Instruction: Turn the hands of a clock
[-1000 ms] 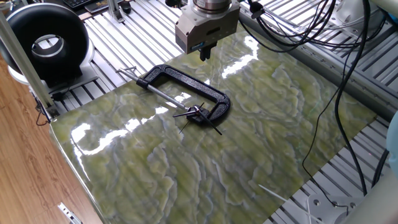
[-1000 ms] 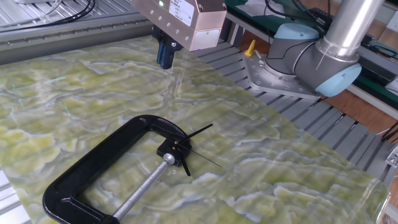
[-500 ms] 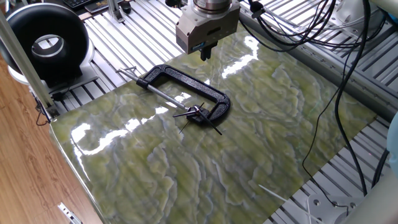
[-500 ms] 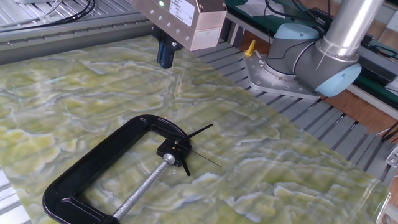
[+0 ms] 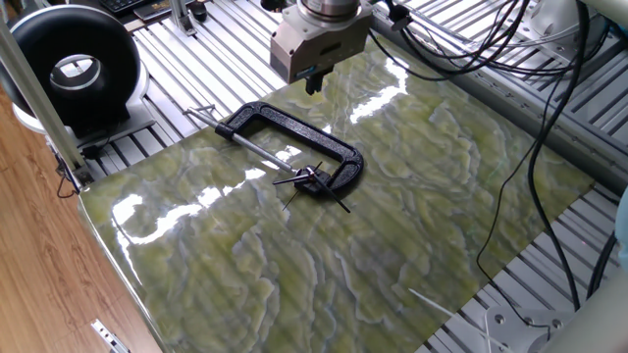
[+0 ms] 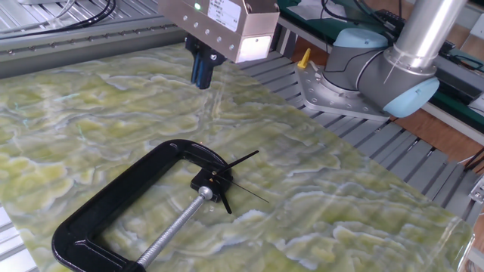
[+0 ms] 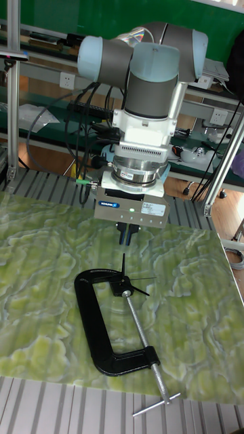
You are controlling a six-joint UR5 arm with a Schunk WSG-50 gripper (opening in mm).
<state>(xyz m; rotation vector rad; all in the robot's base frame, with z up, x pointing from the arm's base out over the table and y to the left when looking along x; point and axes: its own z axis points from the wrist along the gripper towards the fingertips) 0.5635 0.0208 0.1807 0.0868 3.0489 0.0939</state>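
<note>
The clock is a small black hub held in the jaw of a black C-clamp lying on the green marbled table. Its thin black hands spread out from the hub in different directions. In the other fixed view the hub of the clock sits at the clamp's screw tip, with the hands pointing away. My gripper hangs above the table beyond the clamp's far side, clear of the clock, fingers together and holding nothing. The tall view shows the gripper just behind the clock.
A round black ring-shaped device stands off the table's far left. A thin white stick lies near the front right edge. Black cables hang at the right. The arm's base is behind the table.
The gripper has shifted slightly, leftward in one fixed view and a little closer to the clamp. Clamp and clock hands have not moved.
</note>
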